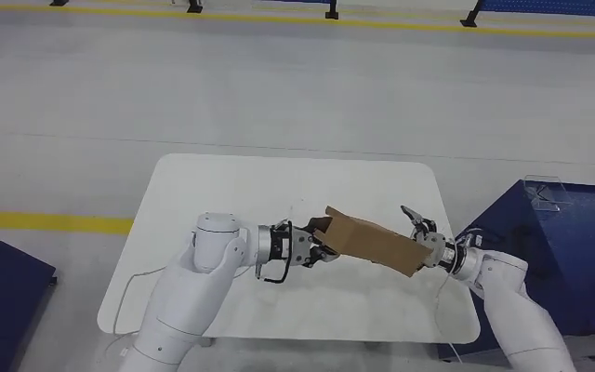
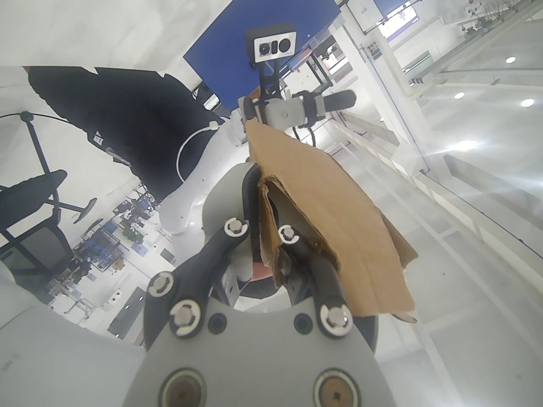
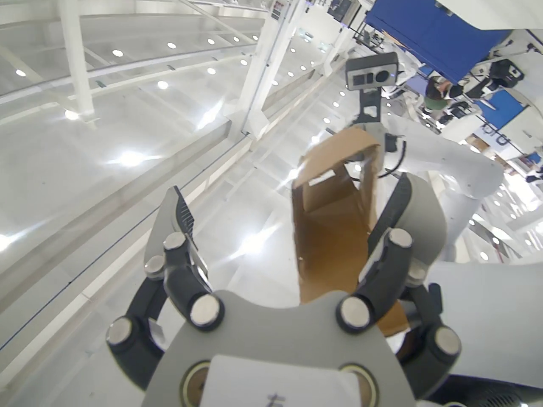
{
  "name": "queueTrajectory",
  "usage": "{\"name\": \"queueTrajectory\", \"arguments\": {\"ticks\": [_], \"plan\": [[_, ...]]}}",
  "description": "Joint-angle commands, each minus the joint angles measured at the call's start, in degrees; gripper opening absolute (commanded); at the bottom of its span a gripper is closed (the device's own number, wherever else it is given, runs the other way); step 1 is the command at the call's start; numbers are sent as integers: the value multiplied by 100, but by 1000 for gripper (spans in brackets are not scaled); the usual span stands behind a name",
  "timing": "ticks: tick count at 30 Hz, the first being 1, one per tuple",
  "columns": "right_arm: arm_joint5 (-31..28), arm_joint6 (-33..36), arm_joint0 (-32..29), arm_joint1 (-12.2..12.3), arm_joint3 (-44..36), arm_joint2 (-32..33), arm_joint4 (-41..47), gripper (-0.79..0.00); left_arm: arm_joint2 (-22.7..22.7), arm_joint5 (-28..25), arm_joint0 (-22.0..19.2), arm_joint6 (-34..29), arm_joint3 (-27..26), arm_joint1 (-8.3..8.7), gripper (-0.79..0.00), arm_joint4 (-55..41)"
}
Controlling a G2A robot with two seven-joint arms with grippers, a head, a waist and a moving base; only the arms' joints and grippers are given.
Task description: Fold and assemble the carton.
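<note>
Currently, carton (image 1: 372,242) held aloft over surface (image 1: 232,186), tilted. Left fingers (image 2: 231,196) clamped on one end; right fingers (image 3: 180,209) spread wide about the other end, not closed on it.

The carton (image 1: 372,242) is matt brown cardboard with rough edges; the table (image 1: 232,186) looks smooth.

**Ones and Twos**

I see one brown carton (image 1: 372,240). I see one white table (image 1: 279,181). The robot has two arms, a left arm (image 1: 200,270) and a right arm (image 1: 507,279). It has two grippers, a left gripper (image 1: 323,249) and a right gripper (image 1: 416,234). I count two blue blocks by the table, one blue block (image 1: 544,223) on one side and another blue block (image 1: 19,293) on the other.
</note>
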Motion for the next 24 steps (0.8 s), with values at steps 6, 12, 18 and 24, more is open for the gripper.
{"name": "queueTrajectory", "arguments": {"ticks": [6,12,18,24], "plan": [[-472,451,-174,98,-212,86,516,0,324,-2,-141,68,400,68,-785,-478],[-589,413,-184,98,-302,90,558,-46,531,-2,-191,166,394,159,-785,-776],[-851,364,-208,42,-341,-27,775,-145,744,-2,-213,279,395,260,-785,-1028],[-928,246,-206,16,-351,-204,585,-342,890,-2,-248,406,355,352,-785,-1269]]}}
